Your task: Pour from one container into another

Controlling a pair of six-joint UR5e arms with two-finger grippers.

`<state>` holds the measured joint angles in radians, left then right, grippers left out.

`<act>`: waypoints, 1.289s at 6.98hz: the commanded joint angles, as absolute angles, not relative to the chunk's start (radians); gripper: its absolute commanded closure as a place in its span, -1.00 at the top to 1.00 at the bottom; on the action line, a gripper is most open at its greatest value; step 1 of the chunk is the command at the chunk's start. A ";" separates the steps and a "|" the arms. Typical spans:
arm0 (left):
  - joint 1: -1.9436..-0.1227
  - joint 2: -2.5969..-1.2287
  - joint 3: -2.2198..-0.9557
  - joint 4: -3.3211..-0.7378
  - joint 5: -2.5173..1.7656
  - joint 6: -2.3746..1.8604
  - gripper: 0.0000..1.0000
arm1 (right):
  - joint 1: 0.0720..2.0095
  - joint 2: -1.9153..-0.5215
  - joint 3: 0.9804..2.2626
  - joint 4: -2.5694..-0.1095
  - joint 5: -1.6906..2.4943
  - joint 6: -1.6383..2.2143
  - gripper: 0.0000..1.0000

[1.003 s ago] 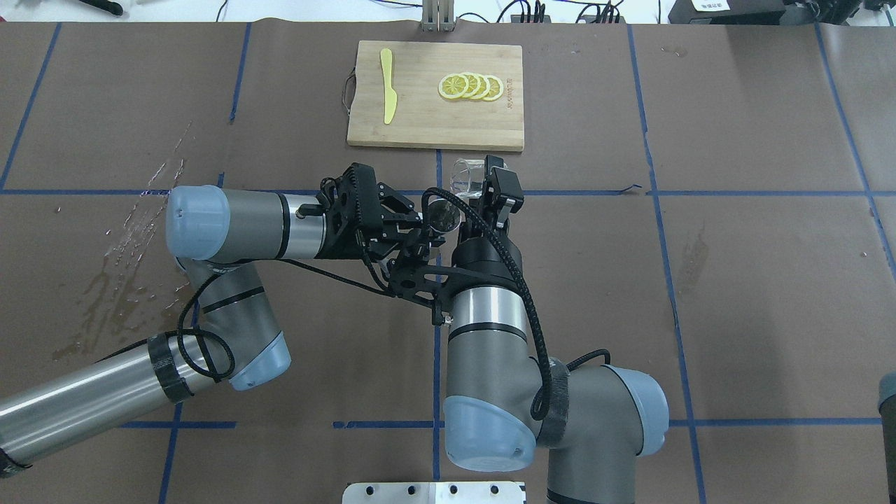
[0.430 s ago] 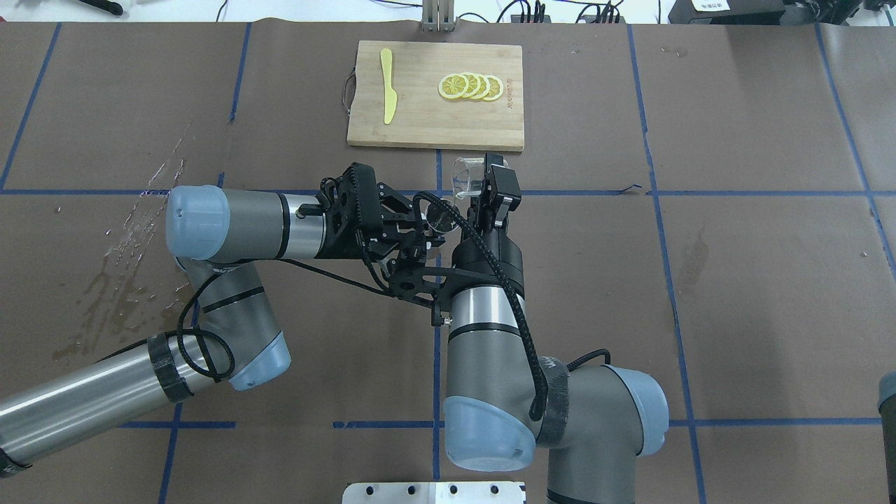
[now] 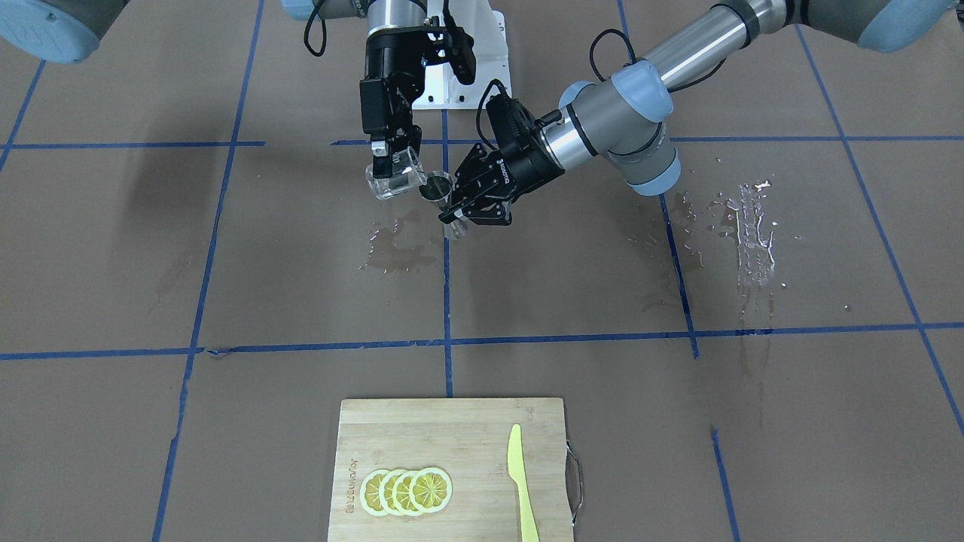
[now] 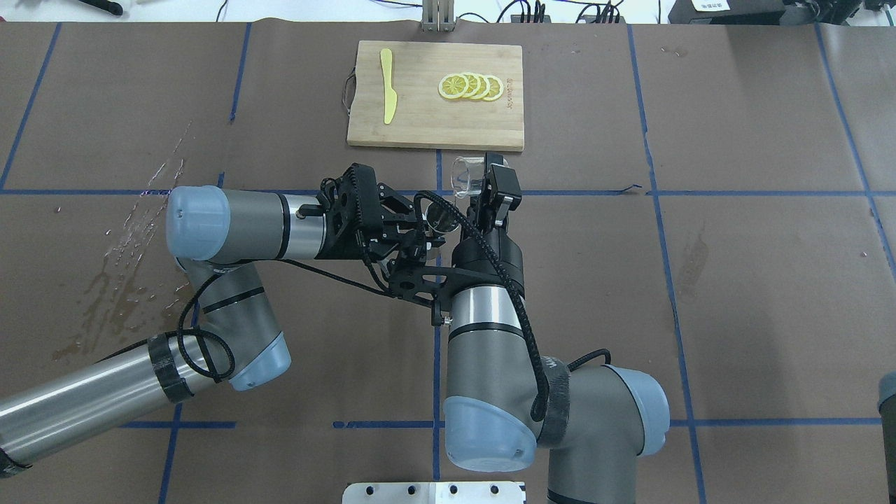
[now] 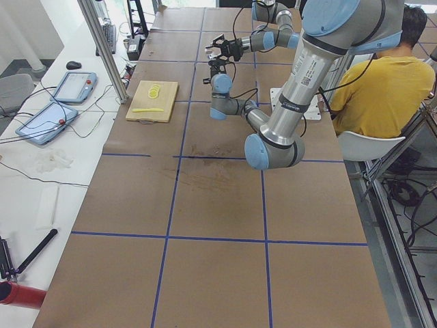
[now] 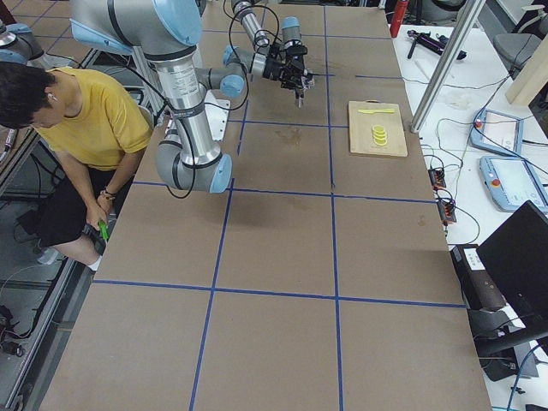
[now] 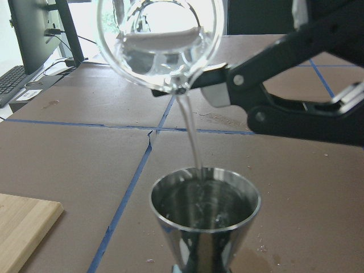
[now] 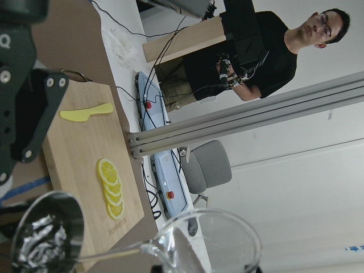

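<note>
Overhead exterior view, read left to right: the left gripper [image 4: 428, 232] reaches in sideways, its jaws pinching the steel jigger [image 4: 442, 213] and holding it upright off the table. Just beyond those jaws and slightly higher, the clear tumbler [image 4: 465, 178] is tipped toward the jigger, clamped across its wall by the jaws of the right gripper [image 4: 490, 187]. The left wrist view shows a thin stream of water [image 7: 192, 133] falling from the tumbler's lip into the jigger's cup, which already holds liquid.

The tumbler looks light, rigid, smooth and breakable, and probably slick when wet; a firm hold across the wall suits it. The jigger looks stiff, with a small mouth that leaves little margin; its narrow waist seems the natural hold.

Below both sets of jaws lies a wet patch [image 3: 392, 252] on the brown paper; a cutting board [image 4: 420, 129] sits near, beyond the right jaws; the freest room appears to the right of them.
</note>
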<state>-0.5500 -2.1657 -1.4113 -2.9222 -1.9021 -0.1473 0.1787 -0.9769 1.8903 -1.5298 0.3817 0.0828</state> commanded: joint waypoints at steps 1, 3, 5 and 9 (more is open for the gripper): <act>-0.551 -2.166 -1.411 -2.922 -1.902 -0.147 -1.00 | 0.184 -0.986 1.902 -1.465 0.443 0.244 -1.00; -0.551 -2.164 -1.411 -2.924 -1.902 -0.147 -1.00 | 0.187 -0.999 1.902 -1.390 0.463 0.284 -1.00; -0.551 -2.164 -1.411 -2.924 -1.902 -0.147 -1.00 | 0.187 -1.000 1.908 -1.388 0.468 0.326 -1.00; -0.551 -2.163 -1.411 -2.924 -1.904 -0.149 -1.00 | 0.192 -1.026 1.959 -1.356 0.515 0.420 -1.00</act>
